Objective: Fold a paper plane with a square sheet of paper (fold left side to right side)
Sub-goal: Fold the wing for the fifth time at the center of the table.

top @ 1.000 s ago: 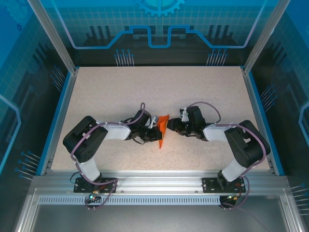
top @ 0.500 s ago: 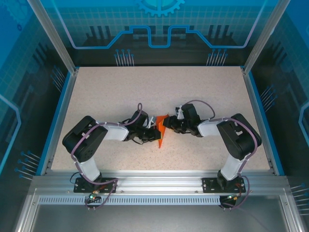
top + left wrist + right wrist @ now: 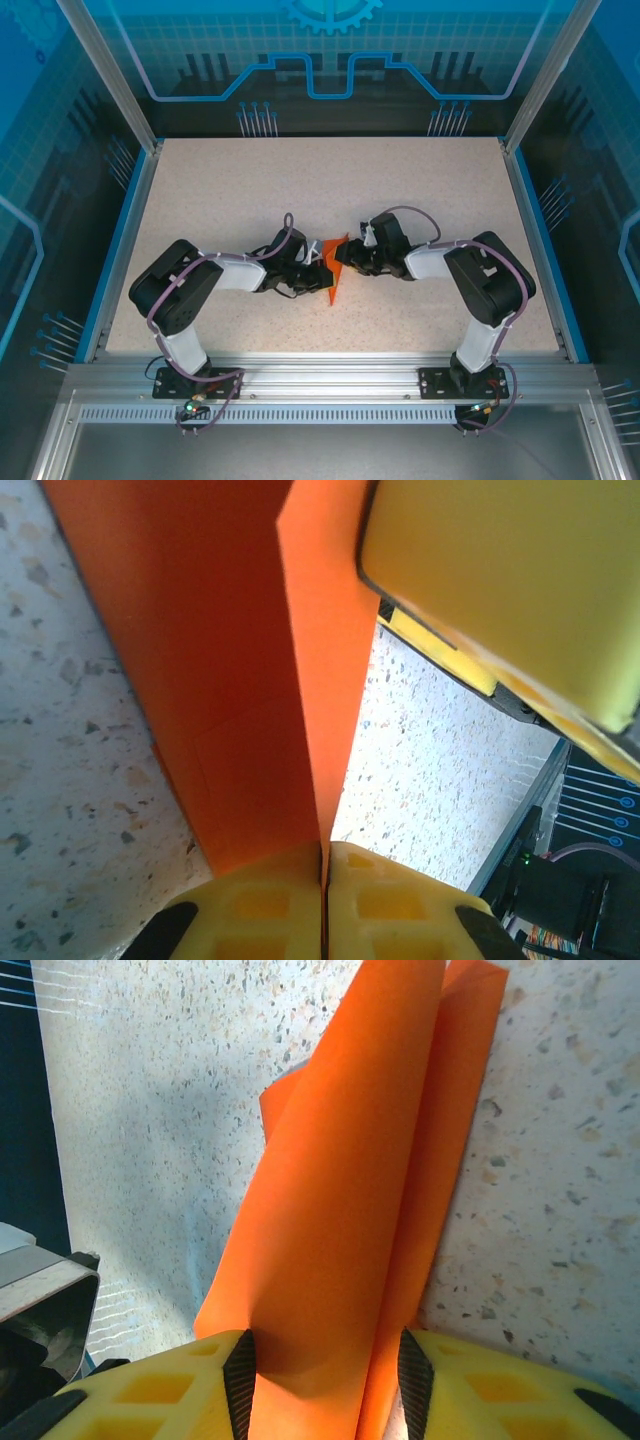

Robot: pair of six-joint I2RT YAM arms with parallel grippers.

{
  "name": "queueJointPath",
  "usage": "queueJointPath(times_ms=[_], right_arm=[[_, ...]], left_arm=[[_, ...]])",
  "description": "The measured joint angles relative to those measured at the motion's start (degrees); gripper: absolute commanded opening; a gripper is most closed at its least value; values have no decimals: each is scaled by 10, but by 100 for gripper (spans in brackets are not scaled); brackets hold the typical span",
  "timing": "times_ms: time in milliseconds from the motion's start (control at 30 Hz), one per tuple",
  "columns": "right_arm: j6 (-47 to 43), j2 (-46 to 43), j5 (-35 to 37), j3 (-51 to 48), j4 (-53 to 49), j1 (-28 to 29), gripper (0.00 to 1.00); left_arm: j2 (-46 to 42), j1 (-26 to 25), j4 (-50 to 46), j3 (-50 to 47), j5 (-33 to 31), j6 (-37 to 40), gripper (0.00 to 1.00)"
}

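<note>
Left wrist view: left hand (image 3: pixel 323 868) pinches the orange sheet (image 3: pixel 235 680) at 6 o'clock. The right hand (image 3: pixel 322 1360) straddles it, grip unclear. Mid-fold; likely flatten rightward next.

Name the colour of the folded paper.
The paper is plain bright orange, unmarked; clearest in the right wrist view.
</note>
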Motion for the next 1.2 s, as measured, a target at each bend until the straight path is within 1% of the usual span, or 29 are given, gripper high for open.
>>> queueJointPath(times_ms=[467,700,900,933,1133,1200], right_arm=[[2,8,2,27,-49,0,44],[4,11,2,33,-59,0,44],[4,13,1,40,-69,0,44],[4,13,1,40,-70,0,44],[4,14,1,40,-71,0,44],[4,14,1,40,-71,0,44]], left_arm=[[2,1,8,-2,6,-1,21],[2,1,11,-3,7,-1,29],[-2,2,10,-7,6,-1,39],[-5,4,10,-9,6,-1,42],[-48,21,-15,-17,6,4,58],[-65,33,-26,-17,6,6,59]])
